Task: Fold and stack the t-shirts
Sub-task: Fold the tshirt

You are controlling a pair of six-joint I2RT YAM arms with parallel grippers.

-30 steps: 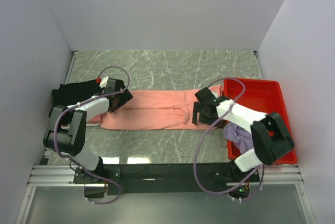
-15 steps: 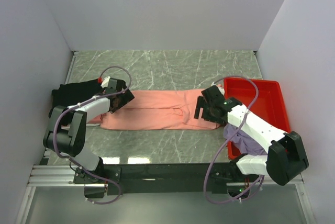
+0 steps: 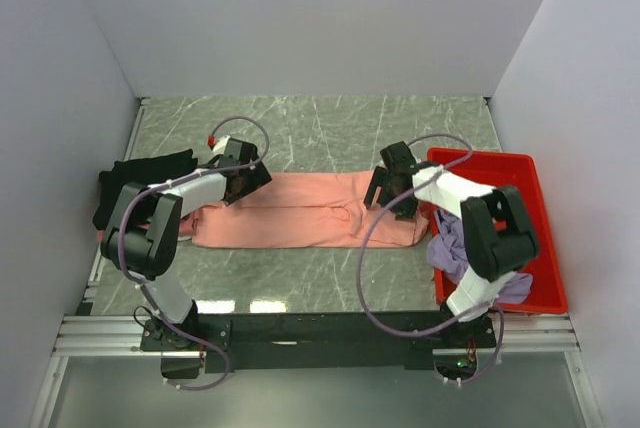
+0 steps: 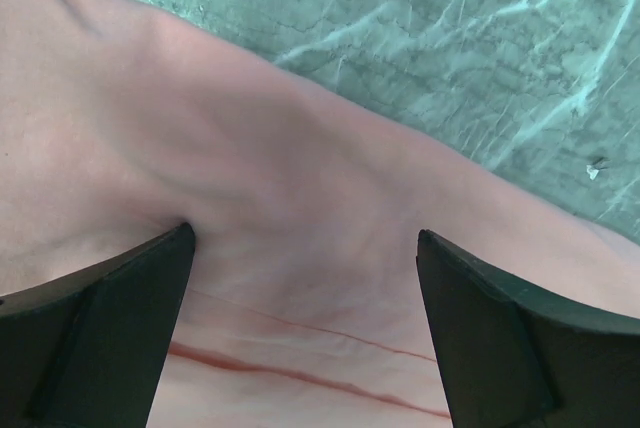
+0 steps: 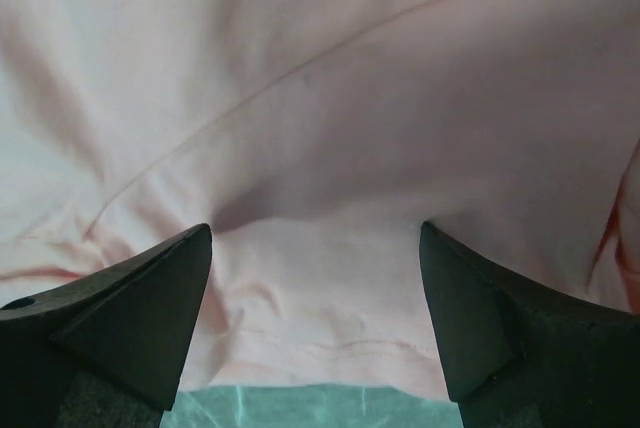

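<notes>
Salmon-pink cloth t-shirt (image 3: 300, 210) lies as a long strip across the green marble bench (image 3: 320, 128). Left hand (image 3: 241, 182) is spread wide over the shirt's left end. Right hand (image 3: 390, 194) is spread wide over its right end, beside the red plastic tray (image 3: 512, 170). Neither pinches cloth. Black t-shirt (image 3: 135, 180) lies folded far left; lavender t-shirt (image 3: 455, 250) is crumpled at the tray's left rim.

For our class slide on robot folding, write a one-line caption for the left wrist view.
Open left gripper at the edge of the salmon-pink t-shirt, green marble table beyond.
</notes>
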